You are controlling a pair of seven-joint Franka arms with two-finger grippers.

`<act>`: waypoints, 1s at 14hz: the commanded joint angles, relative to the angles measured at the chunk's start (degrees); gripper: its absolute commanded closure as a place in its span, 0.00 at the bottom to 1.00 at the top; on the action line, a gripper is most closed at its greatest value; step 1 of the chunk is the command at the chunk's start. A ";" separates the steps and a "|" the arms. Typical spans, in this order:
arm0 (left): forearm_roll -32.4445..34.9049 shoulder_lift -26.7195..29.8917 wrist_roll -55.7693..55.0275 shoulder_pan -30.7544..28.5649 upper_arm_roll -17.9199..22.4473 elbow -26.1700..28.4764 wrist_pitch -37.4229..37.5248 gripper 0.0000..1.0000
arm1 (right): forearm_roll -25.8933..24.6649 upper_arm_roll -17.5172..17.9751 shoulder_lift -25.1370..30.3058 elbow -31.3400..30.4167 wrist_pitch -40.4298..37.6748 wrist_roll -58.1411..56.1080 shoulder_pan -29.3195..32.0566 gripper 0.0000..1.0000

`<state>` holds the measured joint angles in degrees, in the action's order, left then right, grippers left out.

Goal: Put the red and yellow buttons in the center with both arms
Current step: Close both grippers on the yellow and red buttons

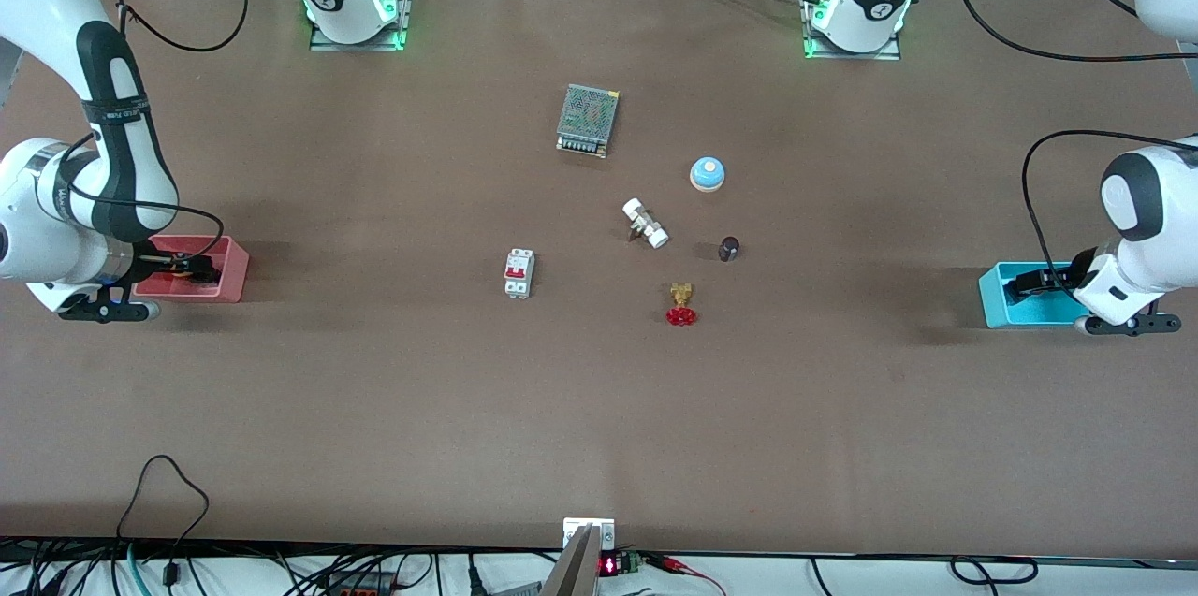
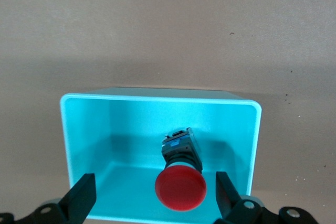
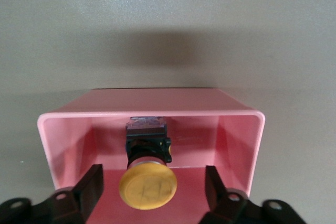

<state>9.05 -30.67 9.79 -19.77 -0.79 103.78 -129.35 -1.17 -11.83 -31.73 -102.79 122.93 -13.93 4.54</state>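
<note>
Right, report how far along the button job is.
Nothing is placed yet. The red-capped push button lies in the blue square bin between the open left pincer's fingers. The yellow-capped push button lies in the pink square bin, straddled by the ungripped right pincer. Lifting and placing at the brown tabletop's centre remain.

Matte brown tabletop [image 1: 374, 409], glossy plastic bins, brass valve [image 1: 681, 304]
</note>
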 commanded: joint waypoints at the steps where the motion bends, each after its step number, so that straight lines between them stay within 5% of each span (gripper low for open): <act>1: -0.08 0.00 0.41 -0.79 -0.88 -0.16 -0.29 0.00 | 1.08 0.76 -0.08 -0.22 0.64 -0.92 0.82 0.24; 7: -0.17 -2.81 0.32 -1.67 -1.06 -0.24 -2.04 0.00 | 2.93 0.76 -0.96 0.13 0.90 -1.36 0.65 0.31; 9: -0.17 -3.25 0.32 -1.76 -1.14 -0.24 -2.13 0.09 | 2.84 0.76 -0.96 0.40 0.90 -1.45 0.65 0.33; 14: -2.89 -3.25 0.32 -1.85 -1.49 -0.16 -1.61 0.51 | 2.75 0.76 -0.96 0.40 1.34 -1.45 0.47 0.36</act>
<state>7.85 -33.84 9.66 -20.74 -1.45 103.80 -130.97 0.92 -11.63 -32.70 -102.62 123.87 -14.18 4.53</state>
